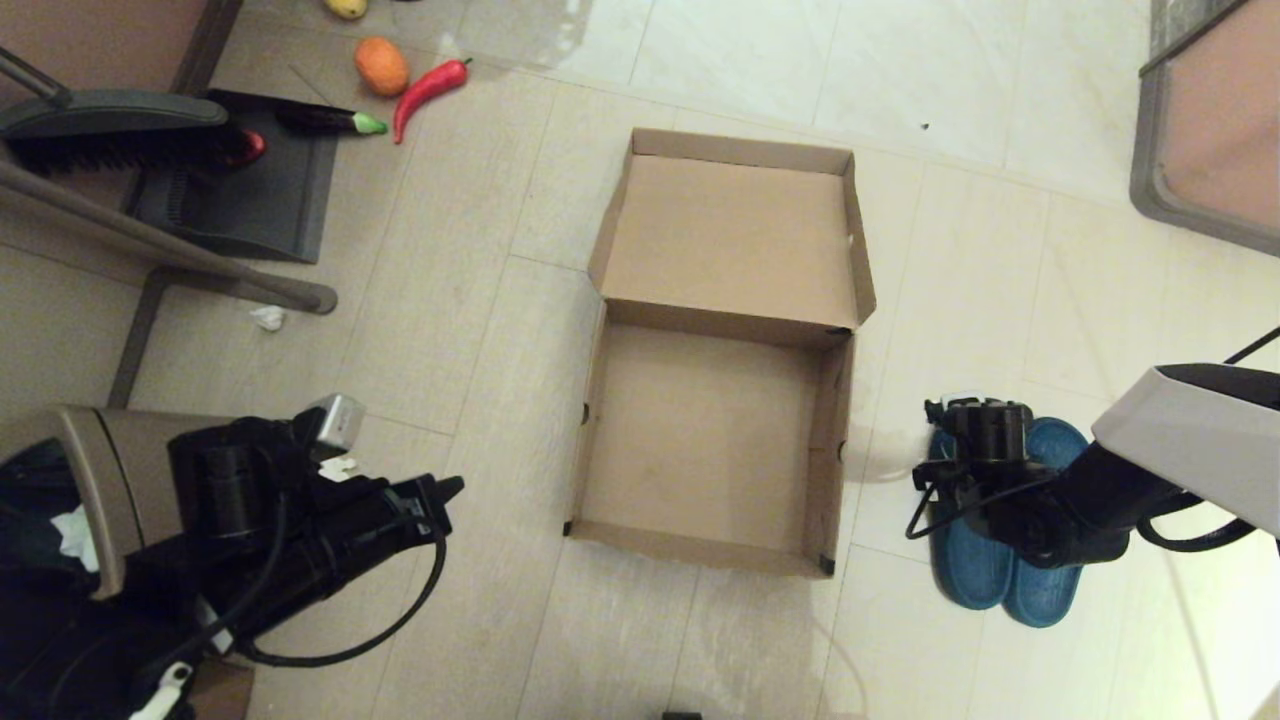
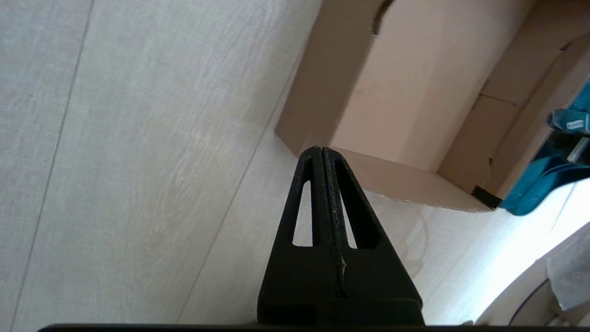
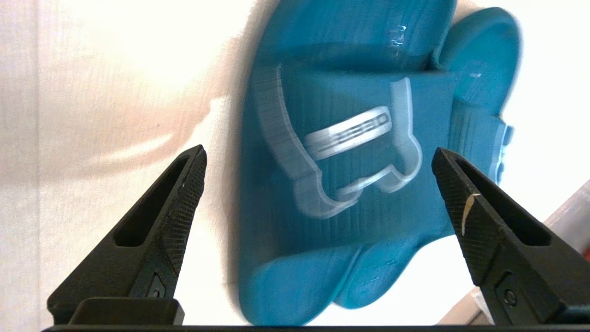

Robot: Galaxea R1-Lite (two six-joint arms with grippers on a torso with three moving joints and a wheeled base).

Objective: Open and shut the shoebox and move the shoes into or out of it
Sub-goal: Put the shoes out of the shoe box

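The shoebox [image 1: 832, 440] lies open in the middle of the floor, its lid [image 1: 730, 240] folded back flat, and nothing is inside it. The pair of teal shoes [image 1: 975, 575] sits side by side on the floor just right of the box. My right gripper [image 1: 975, 440] hangs directly over them, open; in the right wrist view its gripper [image 3: 319, 151] straddles the strap of one shoe [image 3: 350, 198] without touching it. My left gripper [image 1: 452, 490] is parked left of the box, shut and holding nothing. The left wrist view shows that gripper [image 2: 321, 150], the box's near corner [image 2: 322, 92] and a bit of shoe [image 2: 530, 189].
At the back left are a dark dustpan [image 1: 250, 190] with a brush [image 1: 120, 130], an eggplant [image 1: 330, 121], a red chilli [image 1: 430, 88] and an orange fruit [image 1: 381, 65]. A metal furniture leg [image 1: 170, 250] and a paper scrap [image 1: 268, 318] lie left. A framed panel [image 1: 1200, 130] stands back right.
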